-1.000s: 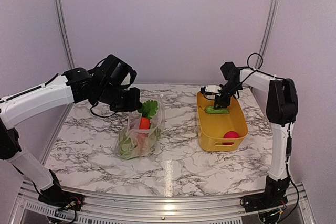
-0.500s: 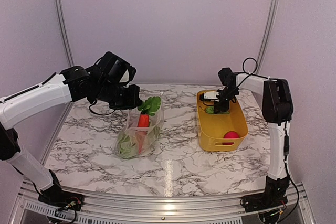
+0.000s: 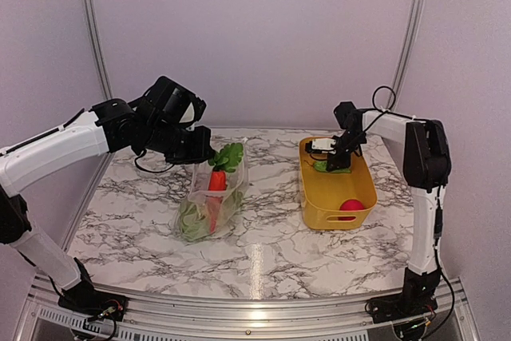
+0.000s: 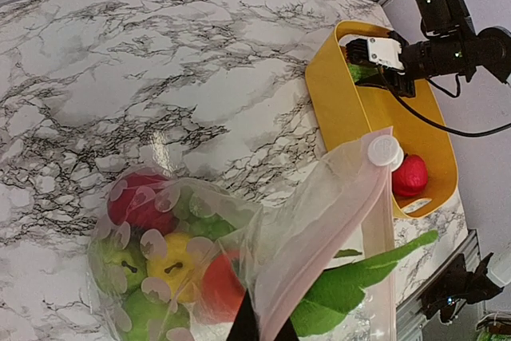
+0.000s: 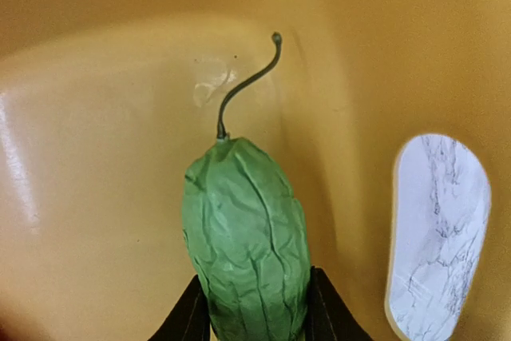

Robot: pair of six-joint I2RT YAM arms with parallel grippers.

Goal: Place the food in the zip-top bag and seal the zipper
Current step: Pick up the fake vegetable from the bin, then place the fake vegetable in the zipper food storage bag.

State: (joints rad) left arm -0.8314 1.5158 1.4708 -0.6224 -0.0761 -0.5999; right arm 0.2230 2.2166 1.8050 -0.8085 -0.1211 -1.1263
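Top external view: toy fruits [image 4: 172, 261] are bagged, the zip-top bag [image 3: 209, 207] at centre-left is pinched tight by the left gripper [image 3: 203, 154], the cucumber [image 5: 247, 229] at upper right is clasped by the right gripper [image 5: 255, 313], and the zipper [image 4: 319, 237] is left unsealed.

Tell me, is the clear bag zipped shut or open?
Open. The mouth of the zip-top bag is held up and gapes; green leaves poke out past the unjoined zipper.
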